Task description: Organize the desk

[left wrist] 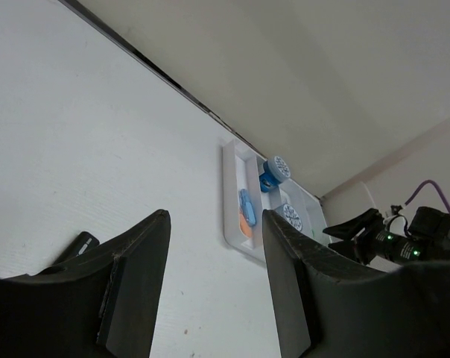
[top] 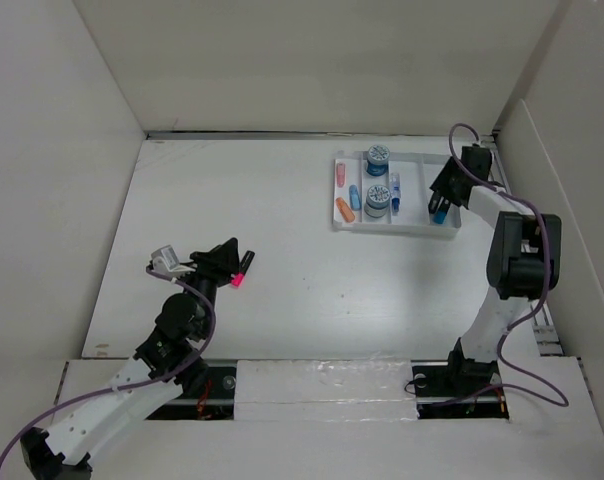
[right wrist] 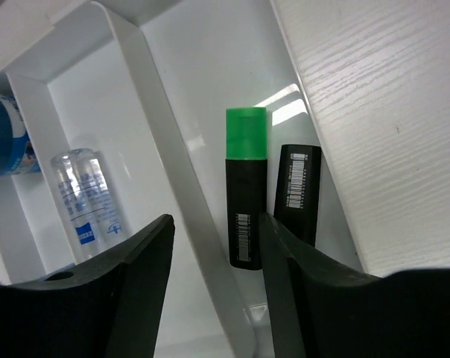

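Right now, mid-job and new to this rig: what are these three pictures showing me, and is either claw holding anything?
Two robot arms, each ending in a two-finger claw, work on a white desk. The wide picture looks down from above and behind them. The other two come from cameras on the wrists; the dark shapes at the bottom are that arm's own fingers. The left gripper is open and empty, with a pink-tipped marker apparently lying on the desk beside it. The right gripper is also open and empty, over the right end of the white tray. That compartment holds a green-capped marker and a second black marker; a clear tube lies in the next one.
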